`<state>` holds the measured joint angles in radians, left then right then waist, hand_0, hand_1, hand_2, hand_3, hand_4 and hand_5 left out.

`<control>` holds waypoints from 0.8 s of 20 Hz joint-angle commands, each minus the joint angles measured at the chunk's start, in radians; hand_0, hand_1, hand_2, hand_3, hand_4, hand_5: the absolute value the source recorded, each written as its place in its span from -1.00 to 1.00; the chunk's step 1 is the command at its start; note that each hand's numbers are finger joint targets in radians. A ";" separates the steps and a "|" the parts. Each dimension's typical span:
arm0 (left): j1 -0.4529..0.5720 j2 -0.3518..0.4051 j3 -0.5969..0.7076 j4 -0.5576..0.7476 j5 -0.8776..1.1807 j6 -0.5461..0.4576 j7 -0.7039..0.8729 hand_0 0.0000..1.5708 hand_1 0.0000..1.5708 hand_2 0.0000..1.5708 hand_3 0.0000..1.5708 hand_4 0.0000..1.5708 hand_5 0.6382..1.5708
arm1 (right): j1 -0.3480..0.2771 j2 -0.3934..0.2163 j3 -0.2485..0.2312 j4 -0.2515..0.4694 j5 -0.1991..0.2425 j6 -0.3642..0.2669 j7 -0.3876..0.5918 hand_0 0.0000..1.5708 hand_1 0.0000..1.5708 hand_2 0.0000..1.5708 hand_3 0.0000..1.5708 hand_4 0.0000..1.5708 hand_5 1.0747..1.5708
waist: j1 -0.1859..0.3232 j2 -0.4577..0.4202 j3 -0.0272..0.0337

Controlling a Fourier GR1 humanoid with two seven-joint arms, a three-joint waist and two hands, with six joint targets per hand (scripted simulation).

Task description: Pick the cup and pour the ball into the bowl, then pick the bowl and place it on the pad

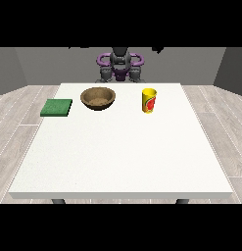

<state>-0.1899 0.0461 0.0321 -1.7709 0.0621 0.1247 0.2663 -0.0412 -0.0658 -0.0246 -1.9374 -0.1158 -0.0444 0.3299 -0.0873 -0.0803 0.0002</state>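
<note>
The yellow cup (pixel 149 100) stands upright near the table's (pixel 122 157) far edge, right of the brown bowl (pixel 98 98) and green pad (pixel 57 107), well apart from both hands, whose finger state cannot be told.

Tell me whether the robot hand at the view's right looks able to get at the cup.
Probably yes. The cup stands upright and alone on that side of the table, well apart from the bowl. Only a small part of the robot hand itself is visible.

White table (pixel 117 157), pale plank floor (pixel 24 112), seemingly grey walls (pixel 24 63).
</note>
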 commanded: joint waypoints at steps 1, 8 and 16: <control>-0.064 -0.021 0.002 0.086 -0.054 0.021 -0.179 -1.00 -1.00 -1.00 -1.00 -0.27 0.93 | -0.040 0.043 0.053 0.032 0.050 -0.004 -0.119 -1.00 -1.00 -1.00 -0.71 -0.07 0.92 | -0.020 0.176 -0.0005; -0.087 0.063 0.119 0.248 -0.003 -0.066 -0.425 -1.00 -1.00 -1.00 -1.00 -0.33 0.83 | -0.056 -0.022 -0.081 0.135 -0.050 0.108 -0.332 -1.00 -1.00 -1.00 -1.00 -0.12 0.92 | -0.024 0.342 -0.0002; -0.108 0.068 0.140 0.575 -0.027 -0.108 -0.647 -1.00 -1.00 -1.00 -1.00 -1.00 0.74 | -0.049 -0.061 -0.120 0.178 -0.077 0.163 -0.360 -1.00 -1.00 -1.00 -1.00 -0.15 0.95 | -0.055 0.325 -0.0007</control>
<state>-0.2770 0.1022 0.1389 -1.3458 0.0375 0.0311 -0.2658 -0.1185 -0.1305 -0.1564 -1.7574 -0.2006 0.0931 0.0159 -0.1161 0.2295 -0.0001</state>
